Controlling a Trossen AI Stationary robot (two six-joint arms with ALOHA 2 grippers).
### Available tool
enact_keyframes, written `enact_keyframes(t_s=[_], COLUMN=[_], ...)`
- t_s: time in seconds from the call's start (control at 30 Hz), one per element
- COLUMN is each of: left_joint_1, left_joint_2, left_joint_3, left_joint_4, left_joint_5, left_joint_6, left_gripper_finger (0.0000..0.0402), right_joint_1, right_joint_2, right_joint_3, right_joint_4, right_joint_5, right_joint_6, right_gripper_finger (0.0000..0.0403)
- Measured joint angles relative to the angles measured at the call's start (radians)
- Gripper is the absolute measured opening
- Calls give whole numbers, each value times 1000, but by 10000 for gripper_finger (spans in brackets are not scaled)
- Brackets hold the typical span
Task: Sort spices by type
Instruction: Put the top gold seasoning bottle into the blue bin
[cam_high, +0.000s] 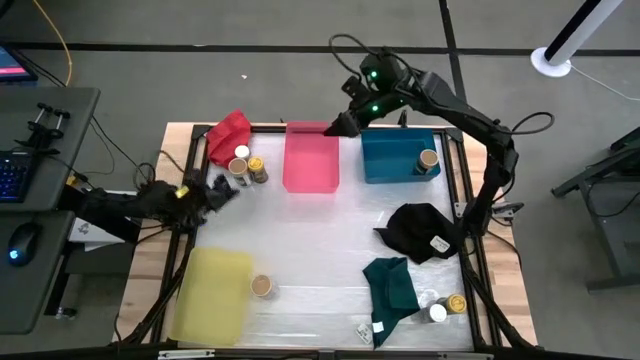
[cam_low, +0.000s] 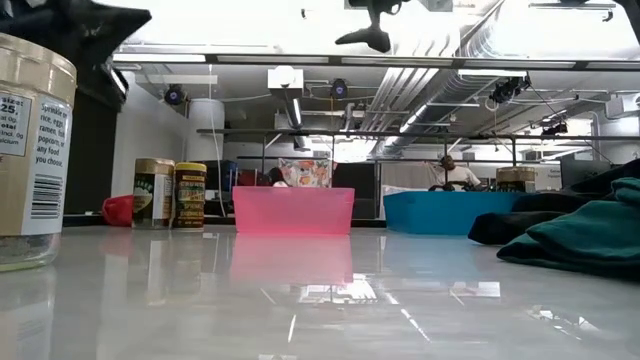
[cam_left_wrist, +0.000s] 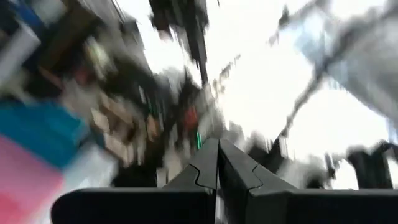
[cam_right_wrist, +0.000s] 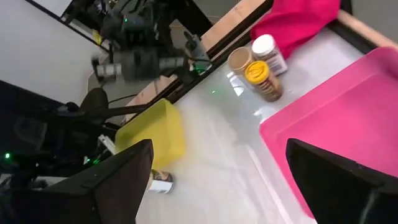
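**Sorting spice jars: near edge to far trays**

Lying along the near edge of the surface (cam_high: 320, 270) are a yellow tray (cam_high: 212, 293) with a tan-lidded jar (cam_high: 261, 286) just beside it, and a teal cloth (cam_high: 392, 285) with a white-lidded jar (cam_high: 437, 313) and a yellow-lidded jar (cam_high: 456, 303) next to it. Mid-surface at the left edge, the left gripper (cam_high: 222, 190) has its fingers pressed shut, holding nothing. Farther back, three jars (cam_high: 247, 165) cluster by the red cloth (cam_high: 229, 135). The right gripper (cam_high: 343, 125) hovers over the pink tray (cam_high: 311, 158) with fingers spread wide and empty. One tan-lidded jar (cam_high: 428, 159) sits in the blue tray (cam_high: 398, 160).
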Motion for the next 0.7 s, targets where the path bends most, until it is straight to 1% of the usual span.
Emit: enact_keyframes(t_s=[0.03,0.07,0.17,0.23,0.3,0.4,0.47,0.53,0.57,0.63,0.7], left_joint_1=[10,23,64,98,135,200,248,298,325,375,425], left_joint_2=[10,24,109,198,304,471,582,685,735,829,922], left_joint_3=[21,54,200,336,494,717,836,917,944,979,999], left_joint_4=[8,-16,-218,-417,-638,-996,-1197,-1369,-1428,-1512,-1553], left_joint_5=[-51,-70,-43,-7,6,-14,-45,-52,-51,-28,-18], left_joint_6=[-16,-20,-15,36,104,187,193,153,137,106,91], left_gripper_finger=[6,14,55,96,138,200,237,269,282,300,309], right_joint_1=[7,13,23,20,10,-9,-21,-28,-32,-33,-37], right_joint_2=[0,0,0,0,0,0,0,0,0,0,0], right_joint_3=[0,0,0,0,0,0,0,0,0,-1,-1], right_joint_4=[0,1,2,6,19,24,19,5,-4,-26,-50], right_joint_5=[0,0,2,7,7,6,2,0,-2,-4,-5], right_joint_6=[1,0,-13,-30,-34,-36,-58,-85,-102,-134,-168], right_gripper_finger=[362,362,362,362,362,362,362,362,362,362,362])
